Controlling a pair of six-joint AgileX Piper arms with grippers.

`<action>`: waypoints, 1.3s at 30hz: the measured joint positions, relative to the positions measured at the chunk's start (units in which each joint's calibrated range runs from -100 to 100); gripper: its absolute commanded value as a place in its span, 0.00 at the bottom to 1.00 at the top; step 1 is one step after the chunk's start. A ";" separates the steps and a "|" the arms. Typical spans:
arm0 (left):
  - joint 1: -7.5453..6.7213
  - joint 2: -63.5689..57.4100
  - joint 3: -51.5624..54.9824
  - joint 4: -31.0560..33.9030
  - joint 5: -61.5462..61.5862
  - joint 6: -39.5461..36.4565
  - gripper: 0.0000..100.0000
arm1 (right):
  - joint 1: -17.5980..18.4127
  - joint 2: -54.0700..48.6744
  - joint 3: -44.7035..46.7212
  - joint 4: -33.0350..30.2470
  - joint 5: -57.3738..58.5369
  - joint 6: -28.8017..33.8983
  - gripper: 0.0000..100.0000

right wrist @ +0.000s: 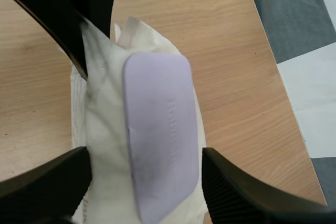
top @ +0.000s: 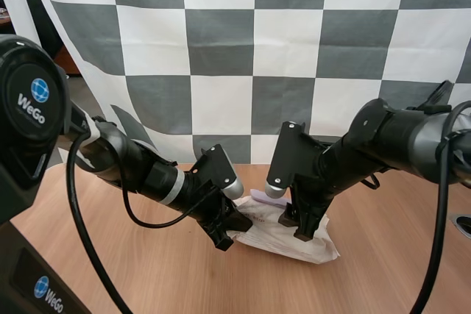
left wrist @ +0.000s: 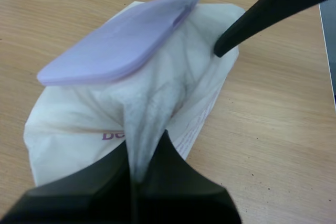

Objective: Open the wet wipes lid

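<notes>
Wet wipes pack (top: 274, 237) lies on table (top: 390, 262), lid (right wrist: 160, 129) shut | left gripper (left wrist: 144, 153) pinches pack's end | right gripper (right wrist: 144, 156) spread astride lid | step: lining up on lid | next: likely catch lid edge and lift

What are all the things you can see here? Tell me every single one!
wet wipes pack: one, white, lying on the table, one end bunched up
lid: one, lilac, on top of the pack, looks shut
table: one, light wood, under the pack
left gripper: one, black, jaws pinching the pack's bunched end
right gripper: one, black, jaws open, one on each side of the lid
</notes>
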 measured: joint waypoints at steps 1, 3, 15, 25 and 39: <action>0.00 0.00 0.00 0.00 0.00 0.00 0.00 | 0.00 0.40 0.00 0.00 -0.44 0.00 0.80; 0.00 0.00 0.00 0.00 0.00 0.00 0.00 | 0.00 1.44 0.00 0.00 -0.76 0.00 0.52; 0.00 0.00 0.00 0.87 0.19 0.00 0.00 | 0.00 0.61 -0.12 2.85 -0.50 0.00 0.00; 0.00 0.11 0.00 1.33 0.81 0.00 0.00 | 0.00 -0.06 -0.12 5.26 -6.16 0.00 0.00; 0.00 0.11 0.00 1.33 2.75 0.00 0.00 | 0.00 0.42 -0.12 8.56 -16.58 -2.57 0.00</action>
